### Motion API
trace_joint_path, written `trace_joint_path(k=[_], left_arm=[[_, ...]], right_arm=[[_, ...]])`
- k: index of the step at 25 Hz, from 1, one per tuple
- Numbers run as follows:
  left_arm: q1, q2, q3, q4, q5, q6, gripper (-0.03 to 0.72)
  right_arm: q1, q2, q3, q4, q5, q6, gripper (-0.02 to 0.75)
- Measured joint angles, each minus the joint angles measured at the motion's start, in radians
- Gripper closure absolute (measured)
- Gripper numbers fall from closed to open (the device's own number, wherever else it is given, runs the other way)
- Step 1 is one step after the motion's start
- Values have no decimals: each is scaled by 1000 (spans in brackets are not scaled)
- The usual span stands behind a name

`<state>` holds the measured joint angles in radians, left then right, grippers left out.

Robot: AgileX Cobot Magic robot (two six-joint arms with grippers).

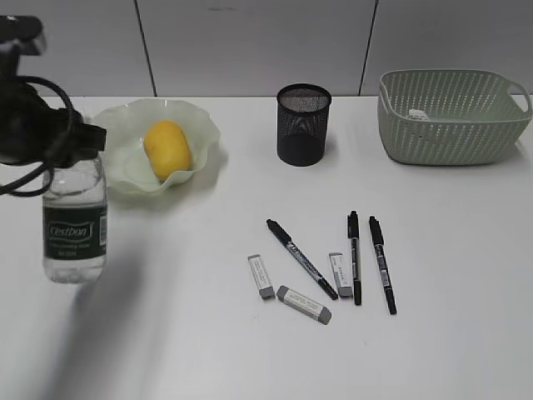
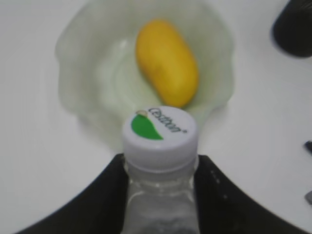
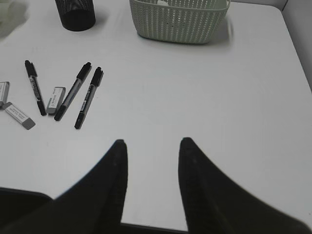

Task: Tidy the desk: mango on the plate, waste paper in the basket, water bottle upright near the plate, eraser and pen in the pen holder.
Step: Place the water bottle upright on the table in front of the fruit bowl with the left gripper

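Observation:
The yellow mango (image 1: 167, 148) lies on the pale green wavy plate (image 1: 200, 125). My left gripper (image 1: 71, 150) is shut on the neck of the clear water bottle (image 1: 74, 225), which it holds upright in the air left of the plate; its white cap (image 2: 160, 131) shows between the jaws (image 2: 161, 168). Three black pens (image 1: 301, 258) (image 1: 355, 257) (image 1: 382, 264) and three grey erasers (image 1: 261, 276) (image 1: 304, 304) (image 1: 340, 274) lie on the table. The black mesh pen holder (image 1: 302, 125) stands behind them. Crumpled paper (image 1: 419, 114) lies in the green basket (image 1: 450, 117). My right gripper (image 3: 151, 146) is open and empty.
The white table's right edge (image 3: 300, 58) runs close by the basket. Pens (image 3: 73, 92) and erasers (image 3: 19, 115) show at the left of the right wrist view, and the basket (image 3: 180, 19) at the top.

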<state>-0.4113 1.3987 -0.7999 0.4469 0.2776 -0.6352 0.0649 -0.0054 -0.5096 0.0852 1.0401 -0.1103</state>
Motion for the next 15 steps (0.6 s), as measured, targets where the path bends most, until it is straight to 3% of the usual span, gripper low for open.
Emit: trace_joint_path(k=[4,9,15], left_arm=[[25,-97,145,150,-291,1,377],[90,-49,207,169,-377,2,377],[171,-35,252,172,-623,67,377]], right_arm=[[0,0,0,0,0,0,447],[0,0,0,0,0,0,449],[0,0,0,0,0,0,449]])
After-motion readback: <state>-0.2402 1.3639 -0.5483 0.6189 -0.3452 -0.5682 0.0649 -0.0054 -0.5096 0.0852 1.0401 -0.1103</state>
